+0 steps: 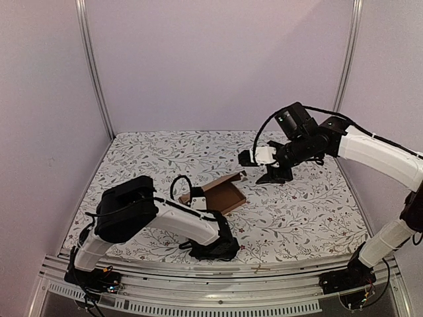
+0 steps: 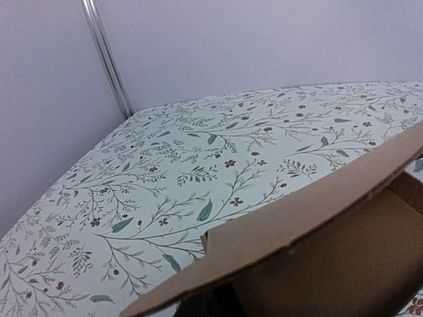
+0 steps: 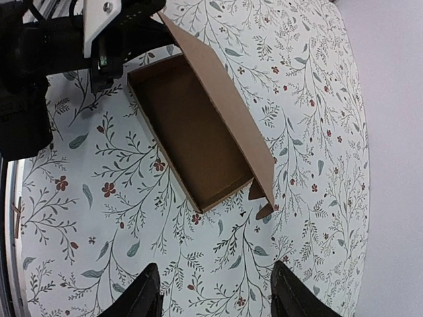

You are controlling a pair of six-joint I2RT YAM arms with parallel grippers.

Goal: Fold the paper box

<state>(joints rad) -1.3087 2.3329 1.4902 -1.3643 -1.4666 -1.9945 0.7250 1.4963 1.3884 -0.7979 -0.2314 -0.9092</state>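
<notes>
The paper box (image 1: 226, 198) is an open brown cardboard tray on the floral tabletop, its long lid flap (image 1: 223, 179) raised along the far side. My left gripper (image 1: 196, 198) is at the box's left end. In the left wrist view the flap (image 2: 317, 218) crosses the jaws and hides the fingers, which look closed on its edge. My right gripper (image 1: 272, 175) hovers above the table to the right of the box, open and empty. In the right wrist view its fingertips (image 3: 149, 294) frame bare cloth, with the tray (image 3: 192, 139) and the left gripper (image 3: 109, 39) beyond.
Pale walls and two metal posts (image 1: 92, 66) enclose the table on three sides. A metal rail (image 1: 218, 274) runs along the near edge by the arm bases. The floral cloth (image 1: 304, 211) is bare to the right of and behind the box.
</notes>
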